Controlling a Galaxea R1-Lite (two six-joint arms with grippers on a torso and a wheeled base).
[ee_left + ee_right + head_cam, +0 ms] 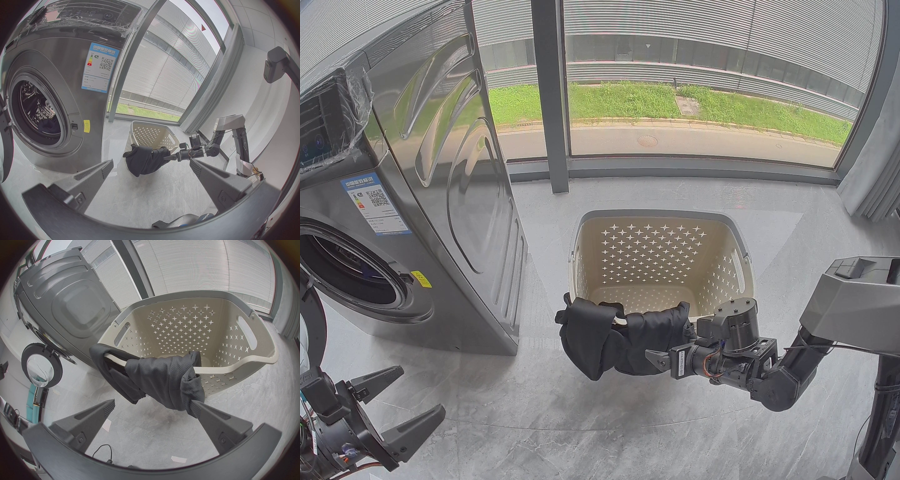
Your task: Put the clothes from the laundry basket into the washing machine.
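Grey floor (550,412) lies under the left pincer (419,392), open and empty beside the washer (456,187), presumably waiting, while the right pincer (151,403) spreads open at the garment (612,340) draped over the basket (656,214) rim, seemingly to grip it.

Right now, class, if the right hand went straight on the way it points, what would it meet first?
The dark garment draped over the near rim of the laundry basket. It hangs just ahead of the open right hand, which may be touching it at one side.
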